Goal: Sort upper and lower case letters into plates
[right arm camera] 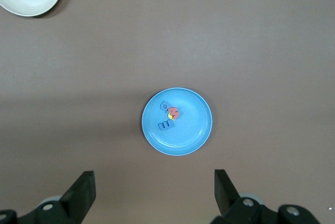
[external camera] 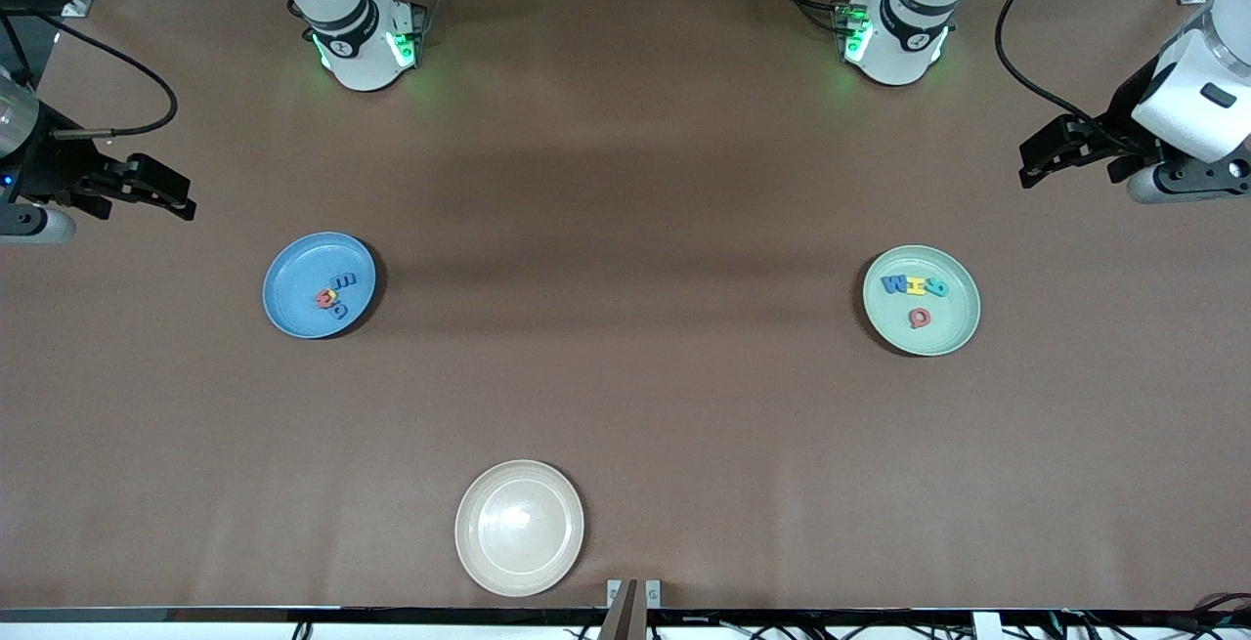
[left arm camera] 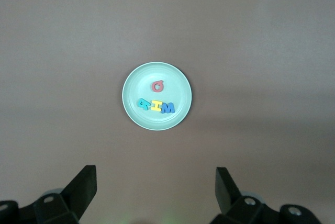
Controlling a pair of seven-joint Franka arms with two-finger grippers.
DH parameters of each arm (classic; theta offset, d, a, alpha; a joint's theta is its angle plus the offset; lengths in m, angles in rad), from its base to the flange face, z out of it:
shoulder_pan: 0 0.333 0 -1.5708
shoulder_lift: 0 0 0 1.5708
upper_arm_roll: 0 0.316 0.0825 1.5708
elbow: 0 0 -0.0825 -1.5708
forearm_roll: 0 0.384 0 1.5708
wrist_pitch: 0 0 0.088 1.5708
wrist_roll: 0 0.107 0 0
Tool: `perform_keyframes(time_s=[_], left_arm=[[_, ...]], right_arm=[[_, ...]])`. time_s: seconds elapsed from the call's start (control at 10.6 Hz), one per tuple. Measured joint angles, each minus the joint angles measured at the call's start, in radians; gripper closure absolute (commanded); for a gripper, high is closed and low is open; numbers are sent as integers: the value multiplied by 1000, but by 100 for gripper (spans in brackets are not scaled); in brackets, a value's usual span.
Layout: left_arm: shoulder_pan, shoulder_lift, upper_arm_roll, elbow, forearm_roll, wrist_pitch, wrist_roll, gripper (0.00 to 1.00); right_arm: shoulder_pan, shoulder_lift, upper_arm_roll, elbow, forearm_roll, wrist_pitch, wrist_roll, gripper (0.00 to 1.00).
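**Layout: three plates, letters in two of them**

One plate lies toward the right arm's end of the table, with a tight cluster of small letters in it, some touching or overlapping. A second plate lies toward the left arm's end, well apart from the first and about equally far from the front camera. In it, a row of letters sits side by side, and a single letter lies just nearer the front camera than the row. A third plate sits nearest the front camera, near the table edge, between the other two but closer to the right arm's end; nothing rests in it.
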Motion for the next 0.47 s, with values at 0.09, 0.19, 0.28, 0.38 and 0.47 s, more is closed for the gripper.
perform_keyframes(time_s=[0.09, 0.19, 0.28, 0.38, 0.47], left_arm=[[0, 0, 0, 1, 0, 1, 0, 0], [0, 0, 0, 4, 0, 1, 0, 0], [0, 0, 1, 5, 0, 1, 0, 0], [0, 0, 1, 6, 0, 1, 0, 0], [0, 0, 1, 6, 0, 1, 0, 0]], right_arm=[[0, 0, -1, -2, 0, 10, 0, 0], [0, 0, -1, -4, 0, 16, 0, 0], [0, 0, -2, -5, 0, 17, 0, 0], [0, 0, -2, -5, 0, 17, 1, 0], [0, -1, -2, -4, 0, 17, 1, 0]])
